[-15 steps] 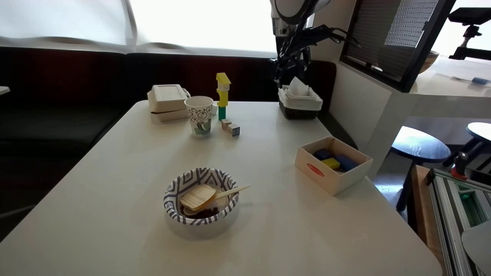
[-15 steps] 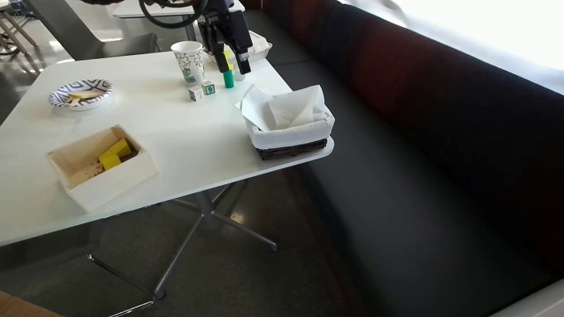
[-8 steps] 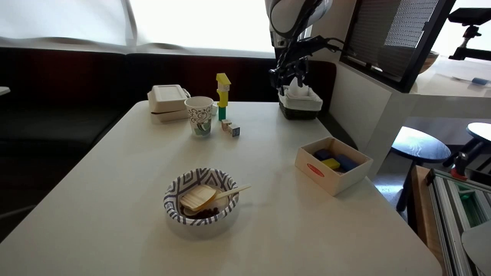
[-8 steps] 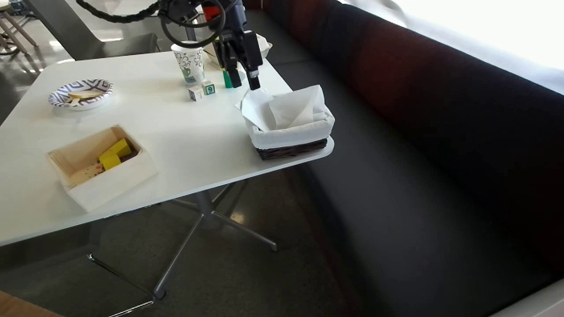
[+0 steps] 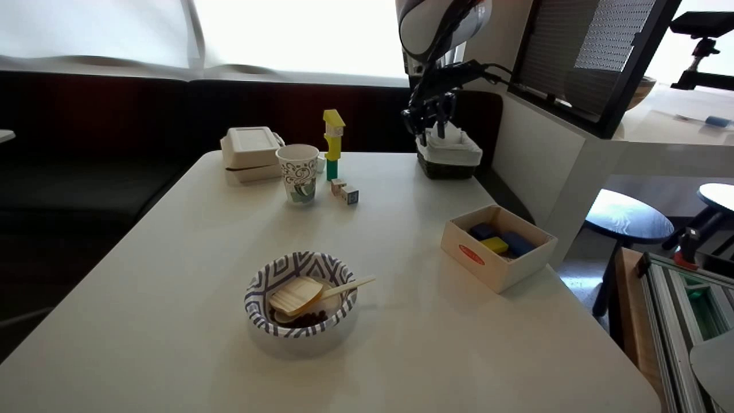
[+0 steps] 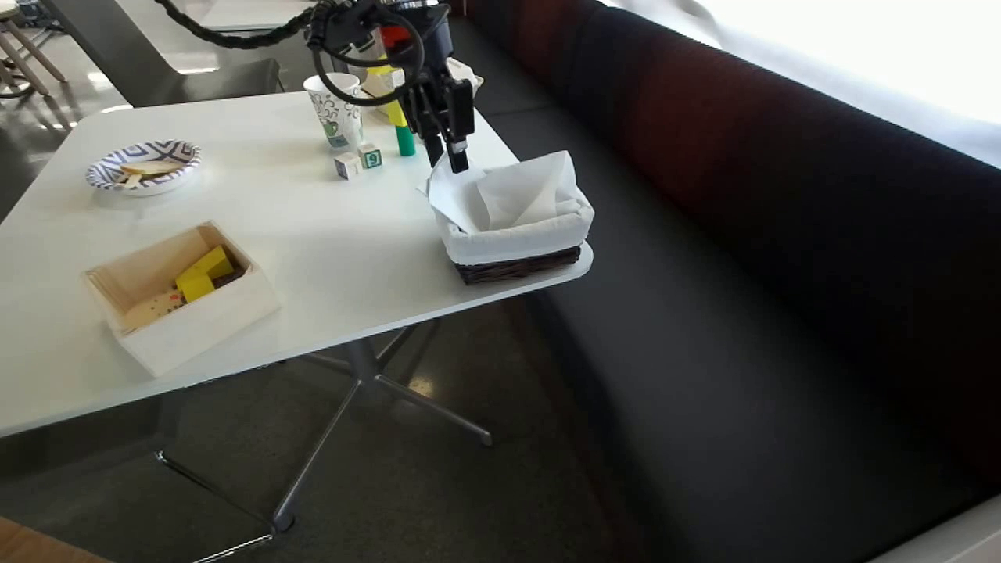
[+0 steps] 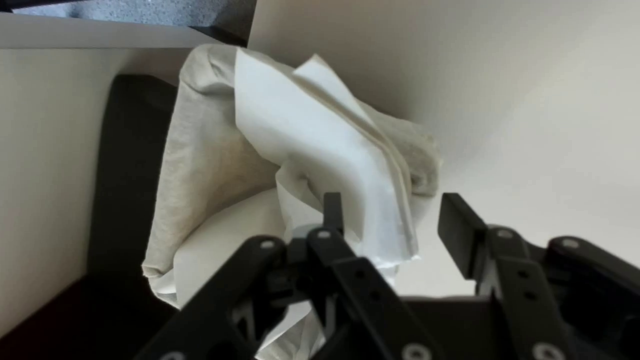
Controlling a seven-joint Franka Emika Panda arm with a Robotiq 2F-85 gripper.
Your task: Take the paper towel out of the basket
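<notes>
White folded paper towel (image 7: 320, 130) sits in white-lined dark-brown wicker basket (image 6: 518, 268), black two-finger gripper (image 7: 392, 217) closing on towel's edge, so approach done, grasp underway, lift-out TBD.

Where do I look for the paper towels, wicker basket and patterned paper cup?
Paper towels (image 7: 325, 127): in the wrist view, on the broad white sheet.
Wicker basket (image 6: 516, 268): in an exterior view, on its dark woven side.
Patterned paper cup (image 5: 299, 175): in an exterior view, on its printed wall.
</notes>
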